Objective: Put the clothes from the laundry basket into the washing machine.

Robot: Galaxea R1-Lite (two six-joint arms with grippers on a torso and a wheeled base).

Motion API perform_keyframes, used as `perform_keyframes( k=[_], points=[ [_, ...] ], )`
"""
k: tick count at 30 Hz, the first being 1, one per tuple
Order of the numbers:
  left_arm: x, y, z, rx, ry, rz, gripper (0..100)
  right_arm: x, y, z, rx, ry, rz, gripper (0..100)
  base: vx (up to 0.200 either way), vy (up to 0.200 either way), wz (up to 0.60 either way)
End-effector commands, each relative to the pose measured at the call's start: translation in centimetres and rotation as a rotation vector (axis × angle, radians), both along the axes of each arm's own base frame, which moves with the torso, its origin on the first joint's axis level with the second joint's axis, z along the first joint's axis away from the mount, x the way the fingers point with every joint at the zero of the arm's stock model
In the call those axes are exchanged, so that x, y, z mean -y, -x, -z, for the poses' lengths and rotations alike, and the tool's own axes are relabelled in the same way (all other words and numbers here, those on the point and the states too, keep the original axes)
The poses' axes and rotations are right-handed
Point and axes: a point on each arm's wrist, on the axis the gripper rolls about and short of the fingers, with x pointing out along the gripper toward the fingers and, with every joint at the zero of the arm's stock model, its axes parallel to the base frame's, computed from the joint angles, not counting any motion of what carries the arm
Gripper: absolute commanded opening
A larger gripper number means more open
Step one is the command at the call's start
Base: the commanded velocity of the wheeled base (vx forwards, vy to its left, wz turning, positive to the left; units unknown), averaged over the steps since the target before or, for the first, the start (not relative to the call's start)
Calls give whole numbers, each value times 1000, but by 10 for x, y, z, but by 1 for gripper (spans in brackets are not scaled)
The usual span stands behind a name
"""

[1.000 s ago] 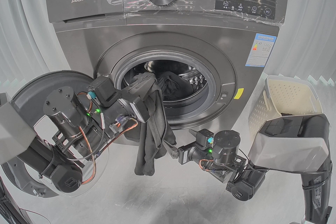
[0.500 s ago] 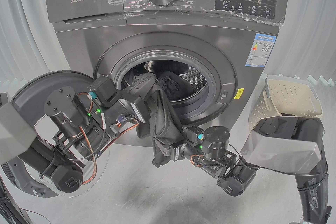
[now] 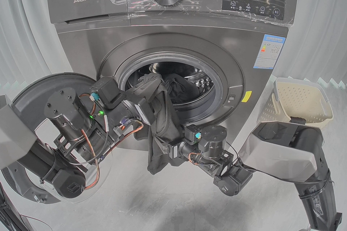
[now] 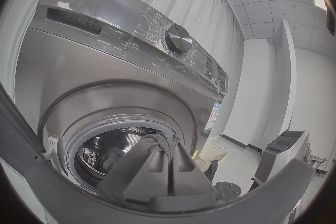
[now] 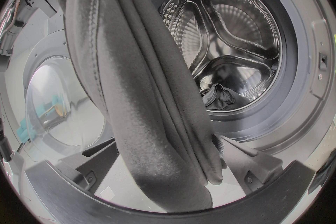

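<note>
The left tool (image 4: 169,161) is clamping tight on the dark garment (image 3: 162,123), holding its bunched top at the 9 o'clock rim of the drum opening (image 3: 202,78) so it can feed into the washing machine (image 3: 90,44). The rest is hanging outside toward 6 o'clock. The right tool (image 5: 168,151) is straddling that tail, fingers spread wide, apparently to gather it. The laundry basket (image 3: 318,98) is standing at 4 o'clock.
</note>
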Motion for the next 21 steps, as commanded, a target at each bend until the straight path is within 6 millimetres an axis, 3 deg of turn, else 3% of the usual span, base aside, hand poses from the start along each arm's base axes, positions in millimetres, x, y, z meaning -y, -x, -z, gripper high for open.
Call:
perform_keyframes(
  k=[1, 11, 12, 17, 21],
  points=[
    [0, 1, -3, 8, 7, 2, 0, -6, -11, 19, -5, 2, 12, 100, 0, 0, 0],
    [0, 2, -3, 8, 7, 1, 0, -9, -17, 18, 23, -20, 33, 100, 0, 0, 0],
    [-1, 1, -2, 4, 5, -2, 0, -7, -18, 18, 25, -22, 41, 0, 0, 0, 0],
    [-3, -2, 4, -13, -8, -14, 0, 2, -21, 14, 34, -31, 59, 0, 0, 0, 0],
    [-10, -2, 13, -45, -34, -33, 0, 18, -25, -4, 45, -42, 94, 0, 0, 0, 0]
  ],
)
